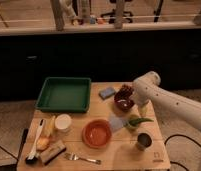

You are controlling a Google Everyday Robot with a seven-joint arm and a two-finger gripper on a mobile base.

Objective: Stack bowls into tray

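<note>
**Maroon bowl at the gripper, tray across the table to its left**

The maroon bowl (124,101) sits upright on the table (119,156), right of centre in the frame. It is round, so we see no preferred axis for a grasp. The gripper (139,104) hangs at the bowl's right rim, touching it or just beside it; which of the two we cannot tell. We also cannot tell whether the gripper is open or closed, or whether it has hold of anything.

The orange bowl (97,133) lies lower and to the left, near the front edge and well apart from the gripper. The green tray (43,96) stands at centre left with nothing in it, so neither bowl is placed yet.

We judge that the coming move turns on this layout. The maroon bowl lies immediately left of the gripper, and the tray lies further left along the same line. A blue sponge (107,92) sits between the maroon bowl and the tray.
</note>
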